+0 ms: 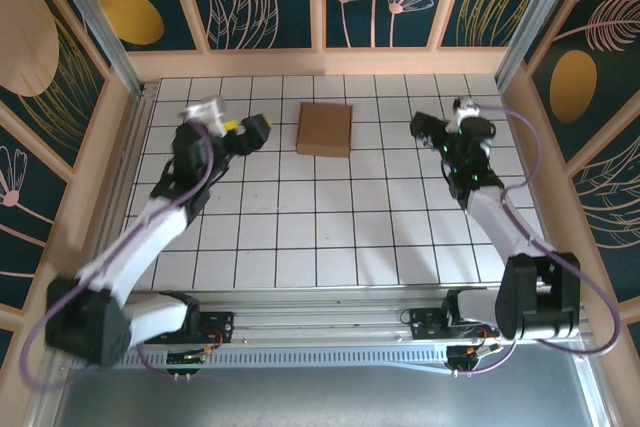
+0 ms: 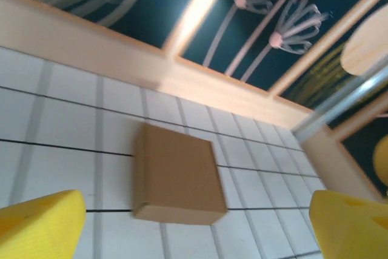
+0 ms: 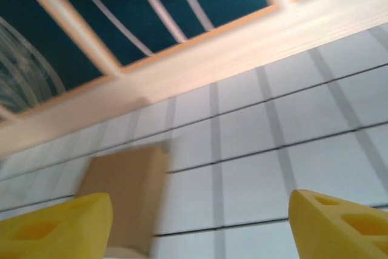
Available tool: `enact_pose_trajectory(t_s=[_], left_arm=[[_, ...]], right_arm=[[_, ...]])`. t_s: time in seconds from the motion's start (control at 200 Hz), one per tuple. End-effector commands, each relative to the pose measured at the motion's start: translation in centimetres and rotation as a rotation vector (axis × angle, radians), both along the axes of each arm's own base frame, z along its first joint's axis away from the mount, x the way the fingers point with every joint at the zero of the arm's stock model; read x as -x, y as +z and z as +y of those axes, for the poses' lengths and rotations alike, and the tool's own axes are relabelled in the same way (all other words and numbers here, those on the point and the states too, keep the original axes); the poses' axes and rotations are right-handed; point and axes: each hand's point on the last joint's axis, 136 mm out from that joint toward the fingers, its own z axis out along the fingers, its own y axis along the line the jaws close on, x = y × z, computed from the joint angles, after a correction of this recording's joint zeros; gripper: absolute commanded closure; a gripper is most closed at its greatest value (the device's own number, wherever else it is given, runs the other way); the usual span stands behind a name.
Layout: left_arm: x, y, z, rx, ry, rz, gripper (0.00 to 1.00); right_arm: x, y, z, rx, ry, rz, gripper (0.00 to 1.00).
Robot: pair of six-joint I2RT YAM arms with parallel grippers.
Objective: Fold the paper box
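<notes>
The paper box (image 1: 325, 128) is a small closed square box of plain brown cardboard, resting flat on the white tiles toward the back middle. My left gripper (image 1: 248, 130) hovers to its left, apart from it, open with nothing between its yellow fingers (image 2: 42, 225); the paper box (image 2: 177, 174) lies ahead of them. My right gripper (image 1: 433, 129) is off to the box's right, also open and empty. In the right wrist view the paper box (image 3: 124, 192) sits at lower left, partly behind one yellow finger (image 3: 54, 228).
A wooden ledge (image 1: 320, 62) and patterned panels close the back, with wooden side walls (image 1: 95, 162) left and right. White tiled floor (image 1: 320, 227) stretches between the box and the arm bases.
</notes>
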Motion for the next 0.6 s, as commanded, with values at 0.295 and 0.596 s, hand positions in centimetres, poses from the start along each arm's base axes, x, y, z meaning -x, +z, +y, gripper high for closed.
enact_pose_trajectory(t_s=[0.295, 0.596], left_arm=[[11.0, -9.5, 16.8, -0.405, 0.736, -0.187, 0.01], [11.2, -10.9, 16.9, -0.525, 0.719, -0.283, 0.01]], right_arm=[[2.5, -9.3, -4.8, 0.296, -0.091, -0.097, 0.06], [4.3, -9.5, -4.1, 0.222, 0.011, -0.245, 0.01]])
